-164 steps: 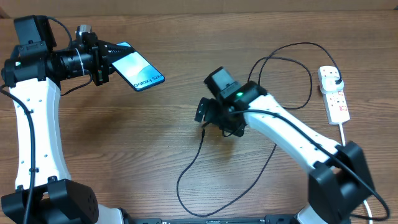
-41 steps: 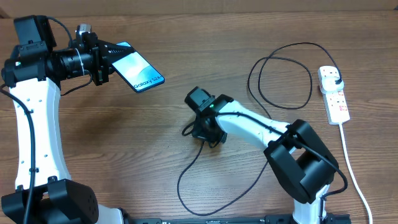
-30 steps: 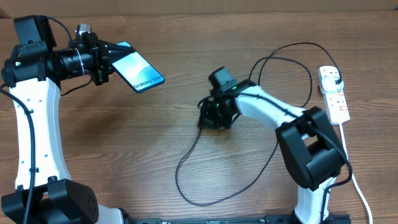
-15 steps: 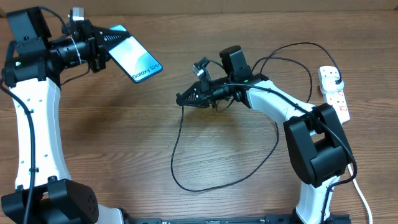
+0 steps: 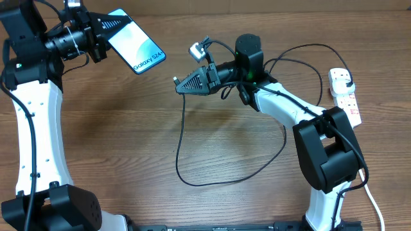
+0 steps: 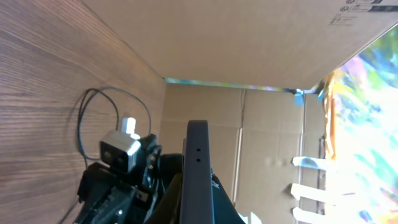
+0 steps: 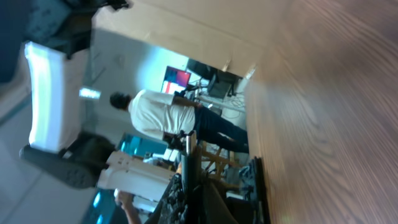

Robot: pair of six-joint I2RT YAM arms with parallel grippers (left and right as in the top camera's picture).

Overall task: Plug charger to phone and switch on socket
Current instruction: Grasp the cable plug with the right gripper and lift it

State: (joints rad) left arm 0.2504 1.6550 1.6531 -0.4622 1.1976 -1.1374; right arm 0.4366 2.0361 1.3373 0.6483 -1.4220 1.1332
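Thin black charger cable [image 5: 182, 147] and slim cyan-screened phone [image 5: 137, 49], each gripped by one arm.
Your right gripper [image 5: 182, 86] is clamped on the cable's connector end, just off centre toward 11 o'clock. Your left gripper [image 5: 108, 24] is clamped on the phone at 10 o'clock. The white red-switched power strip [image 5: 347, 102] lies at 3 o'clock.
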